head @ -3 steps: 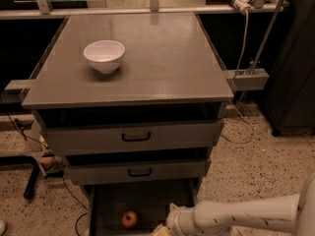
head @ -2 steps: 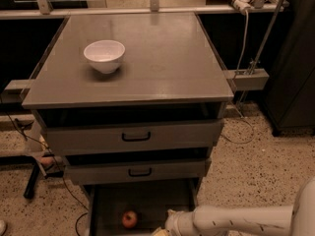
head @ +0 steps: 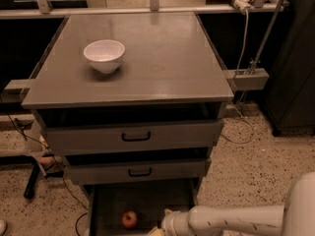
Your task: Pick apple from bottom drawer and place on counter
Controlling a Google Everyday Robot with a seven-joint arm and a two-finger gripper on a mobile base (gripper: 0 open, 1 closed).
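Hovering with gripper over bottom drawer, near edge, just right of apple; hiding claw state, cannot tell.

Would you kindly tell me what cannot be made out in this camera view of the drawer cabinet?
All in the camera view:
1. The claw: right of the apple, at the bottom drawer; the picture's bottom edge cuts off most of it.
2. The bottom drawer: front cut off by the same edge, back hidden under the middle drawer.
3. Insides of the middle drawer and top drawer: dark, shadowed by what lies above them.
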